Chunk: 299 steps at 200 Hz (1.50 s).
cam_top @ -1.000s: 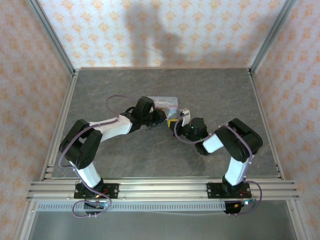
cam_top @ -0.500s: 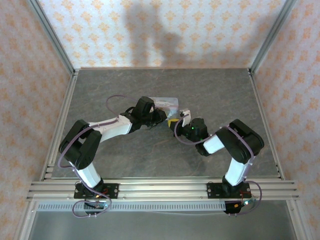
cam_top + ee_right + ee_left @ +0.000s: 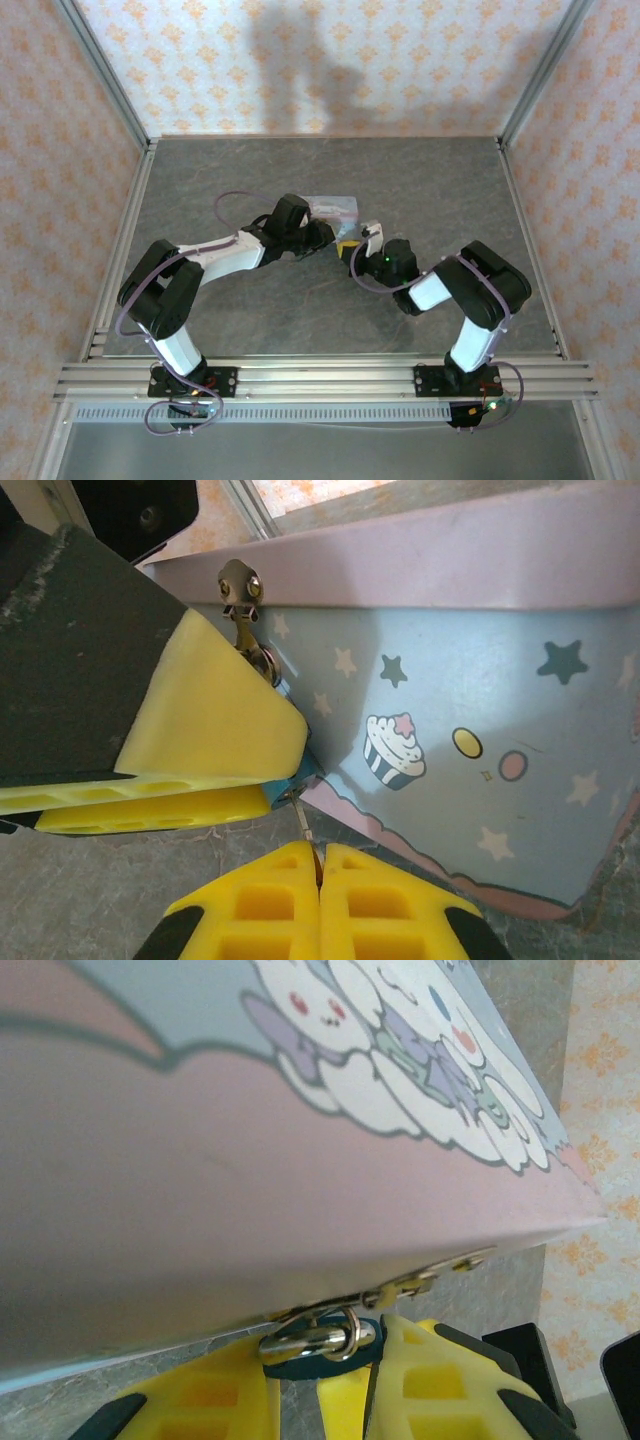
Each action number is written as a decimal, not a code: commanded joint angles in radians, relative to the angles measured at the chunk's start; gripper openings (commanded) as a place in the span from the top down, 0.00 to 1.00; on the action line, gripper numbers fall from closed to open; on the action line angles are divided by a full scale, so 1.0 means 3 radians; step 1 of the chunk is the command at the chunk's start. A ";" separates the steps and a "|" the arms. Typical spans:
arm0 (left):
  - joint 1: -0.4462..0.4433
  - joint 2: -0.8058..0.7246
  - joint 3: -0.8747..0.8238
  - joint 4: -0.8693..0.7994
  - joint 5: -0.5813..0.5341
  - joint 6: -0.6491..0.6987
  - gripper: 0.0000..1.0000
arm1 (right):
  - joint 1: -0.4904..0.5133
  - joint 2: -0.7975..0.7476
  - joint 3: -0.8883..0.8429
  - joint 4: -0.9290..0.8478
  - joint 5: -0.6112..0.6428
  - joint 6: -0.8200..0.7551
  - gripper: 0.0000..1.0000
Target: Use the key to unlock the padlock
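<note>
So, Ben, where is the padlock [image 3: 322, 1345]?

It hangs on the little metal hasp [image 3: 240, 585] on the side of the cartoon tin [image 3: 470, 710], Mia, up near the top edge. The left tool [image 3: 335, 1375] pinches its blue body between the two yellow fingers.

And the key [image 3: 304, 825]?

The right tool [image 3: 320, 880] is closed tight on it. Just a thin silver bit sticks out of the finger ends, and it points almost level at the bottom of the padlock. I cannot tell if the tip is in the hole.

Is the padlock heavy?

No, I think it is very light. It is tiny next to the tin. It is hard and smooth too, so I think it can slip or spin on its thin loop if the grip is loose.

So where is the best place to hold it?

On the flat sides of the blue body, like now, with the bottom left bare so the key can get in. Not on the loop, for that has to pop up.

And the key, is it strong?

It is stiff but very thin, I think. It may bend or slide in the fingers if it gets pushed crooked. Hold it by the wide end, and turn it softly.

What about the tin?

It looks light as well. A hard push may shove it along the table.
</note>
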 commanded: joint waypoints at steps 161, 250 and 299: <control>-0.0109 -0.0154 0.0082 0.0011 0.0330 0.0014 0.78 | 0.0046 -0.0135 -0.0053 0.0706 -0.0371 0.0353 1.00; -0.0109 -0.0147 0.0092 0.0015 0.0355 -0.0001 0.78 | 0.0099 -0.0220 -0.0018 0.0510 -0.0293 0.0183 1.00; -0.0114 -0.0131 0.0099 0.0044 0.0371 -0.0024 0.78 | 0.0100 -0.0148 0.0051 0.0639 -0.0356 0.0459 1.00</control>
